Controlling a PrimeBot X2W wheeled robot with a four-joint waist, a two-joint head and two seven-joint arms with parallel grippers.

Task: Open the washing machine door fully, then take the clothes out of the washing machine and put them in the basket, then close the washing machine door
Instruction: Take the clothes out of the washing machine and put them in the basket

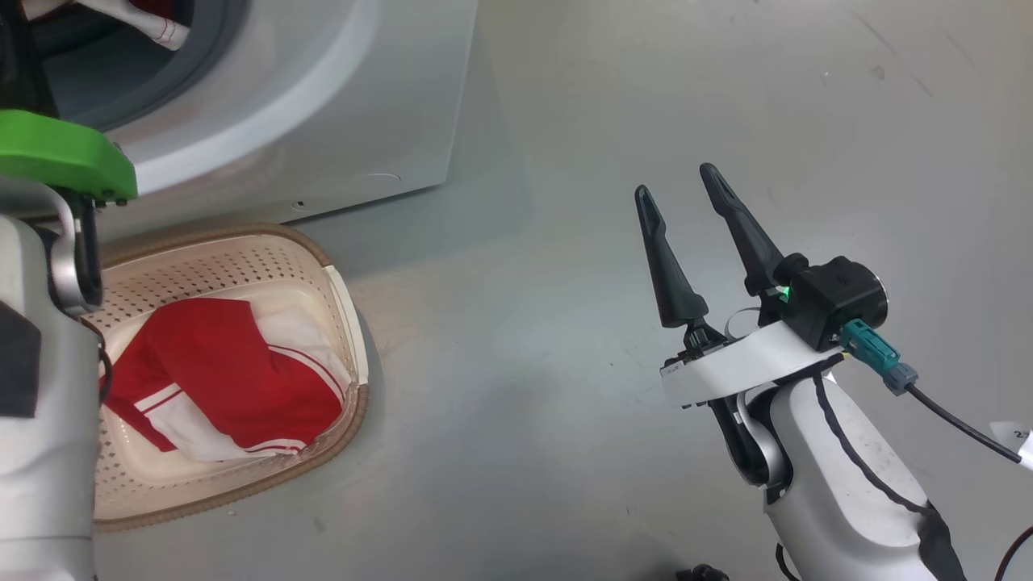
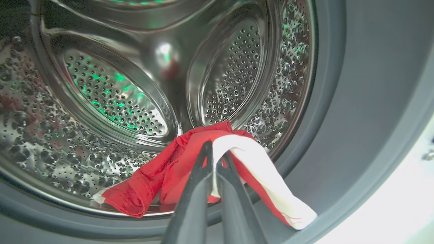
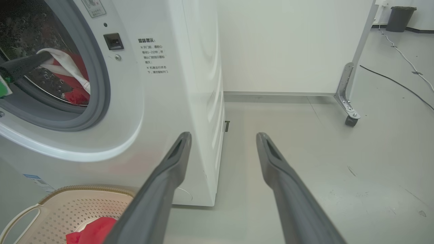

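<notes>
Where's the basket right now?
In the head view, the basket sits on the floor at lower left, just before the washing machine.

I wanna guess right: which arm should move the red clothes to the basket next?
The left. The left gripper is shut on the clothes in the drum; the right gripper hangs open over the floor.

The left arm hides one side of the basket; printed text on the washing machine is small but readable.
</notes>
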